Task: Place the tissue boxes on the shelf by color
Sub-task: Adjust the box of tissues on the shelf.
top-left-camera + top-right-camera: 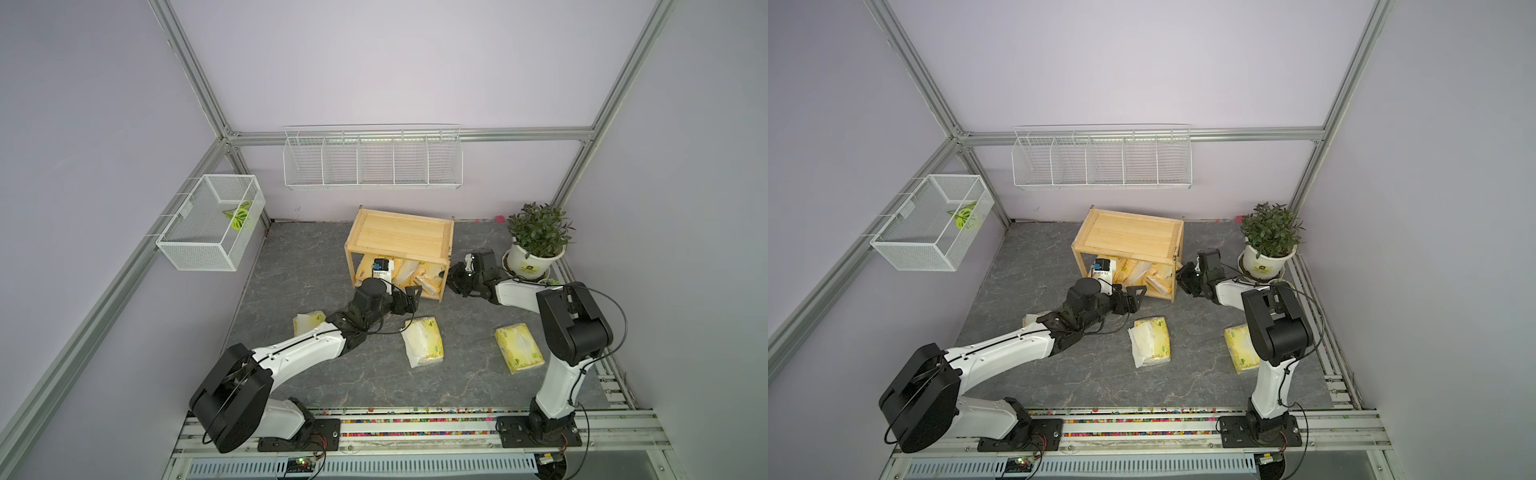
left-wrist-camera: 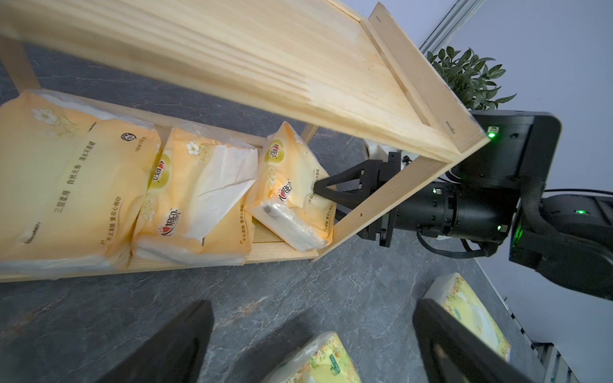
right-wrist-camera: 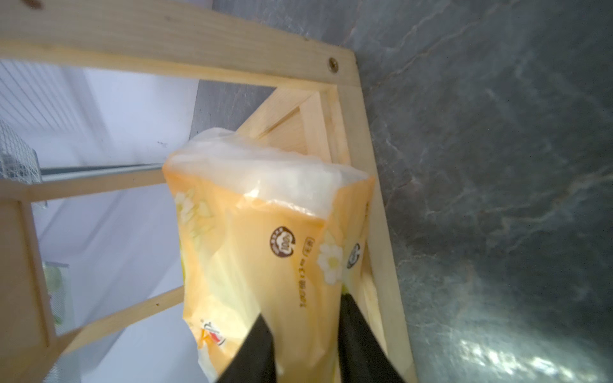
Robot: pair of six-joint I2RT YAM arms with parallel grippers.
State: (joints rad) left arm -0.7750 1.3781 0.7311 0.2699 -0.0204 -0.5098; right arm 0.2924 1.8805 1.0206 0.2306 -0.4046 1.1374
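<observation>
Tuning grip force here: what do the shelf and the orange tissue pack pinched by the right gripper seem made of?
The shelf looks like pale, matte, probably unvarnished wood: grain lines, joined slats, a screw head. The orange tissue pack looks like thin glossy plastic film over soft white tissue: wrinkles, sheen, a translucent end.

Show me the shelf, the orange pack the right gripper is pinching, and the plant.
shelf (image 1: 401, 235): in a top view, middle of its bare top board.
orange pack (image 3: 272, 252): right wrist view, printed front face.
plant (image 1: 538, 230): in a top view, leaves.
</observation>
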